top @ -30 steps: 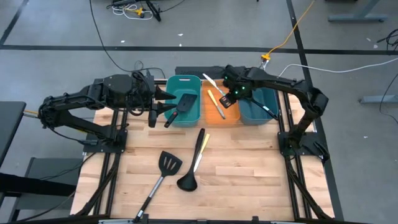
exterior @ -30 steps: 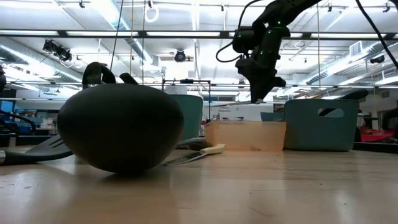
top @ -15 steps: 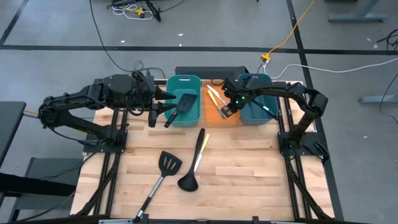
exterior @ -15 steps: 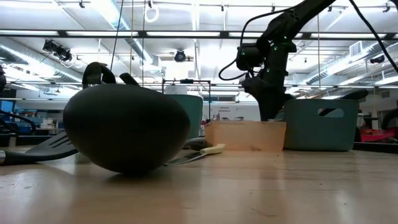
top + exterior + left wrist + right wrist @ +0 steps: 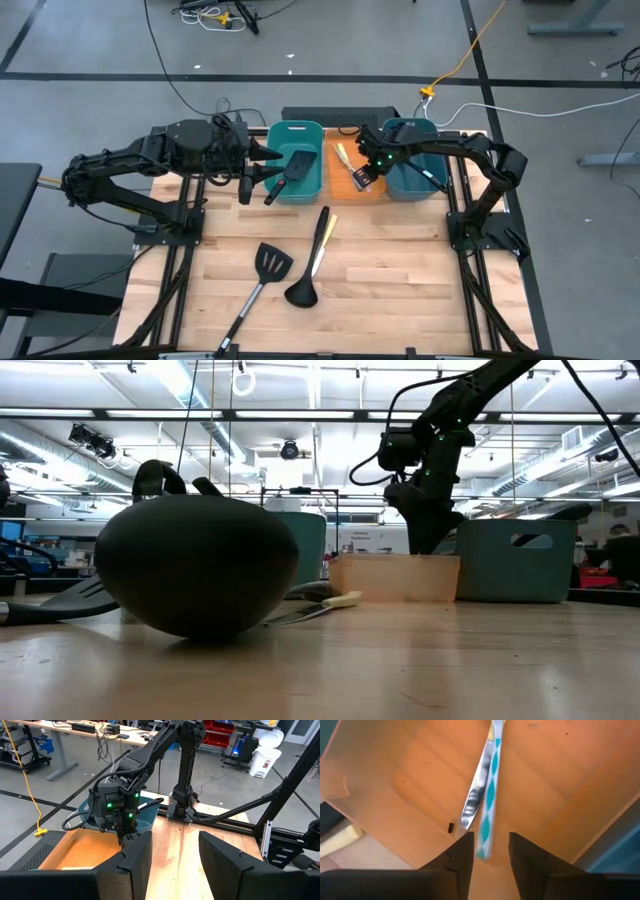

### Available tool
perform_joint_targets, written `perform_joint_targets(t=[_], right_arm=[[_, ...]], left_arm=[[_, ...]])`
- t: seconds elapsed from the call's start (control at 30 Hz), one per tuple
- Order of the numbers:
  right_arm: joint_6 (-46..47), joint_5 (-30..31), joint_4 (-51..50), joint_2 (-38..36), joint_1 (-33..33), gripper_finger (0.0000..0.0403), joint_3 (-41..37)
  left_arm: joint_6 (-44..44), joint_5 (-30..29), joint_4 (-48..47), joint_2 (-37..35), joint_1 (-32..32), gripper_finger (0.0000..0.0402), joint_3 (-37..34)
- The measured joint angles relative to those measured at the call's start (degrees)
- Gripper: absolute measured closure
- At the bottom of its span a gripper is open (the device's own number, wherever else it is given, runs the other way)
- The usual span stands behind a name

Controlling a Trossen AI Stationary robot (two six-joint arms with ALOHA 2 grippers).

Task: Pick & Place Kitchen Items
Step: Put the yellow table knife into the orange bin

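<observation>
The right end effector (image 5: 366,177) hangs low inside the orange bin (image 5: 342,190), fingers parted, with a slim knife (image 5: 476,795) and a teal-and-white stick (image 5: 489,802) lying between and just past the fingertips; nothing appears clamped, so this reads as the release of a drop. To finish it well, I would keep the fingers apart and lift straight up out of the bin, clear of its walls, before swinging toward the surface, so nothing gets dragged back out. Knife and stick lie side by side on the bin floor, long axes roughly parallel and running straight away from the right wrist camera. The left end effector (image 5: 262,165) waits beside the left teal bin (image 5: 311,185), fingers partly open; a spatula (image 5: 290,170) lies at that bin with its handle toward it, but I cannot tell whether it is held. Still on the surface (image 5: 400,280) are a second spatula (image 5: 262,275) and a ladle (image 5: 308,270), each angled, the ladle with its head toward the front edge and handle pointing back toward the bins, the spatula the other way round.
</observation>
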Motion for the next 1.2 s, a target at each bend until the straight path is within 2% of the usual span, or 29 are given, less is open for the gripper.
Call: perform_joint_targets(t=[0.2,0.53,0.9,1.2], right_arm=[[-1.6,-0.9,0.5,-1.0,0.0,0.0243,0.0],[-4.4,-2.4,3.1,-8.4,1.9,0.0239,3.2],[-11.9,-0.6,3.9,-14.6,10.6,0.0239,5.4],[-13.0,3.7,4.0,-18.2,16.8,0.0239,5.4]], left_arm=[[0.0,0.0,0.0,0.0,0.0,0.0235,0.0],[0.0,0.0,0.0,0.0,0.0,0.0235,0.0],[0.1,0.6,0.0,0.0,0.0,0.0235,0.0],[2.8,12.3,-0.3,3.1,0.0,0.0235,0.1]])
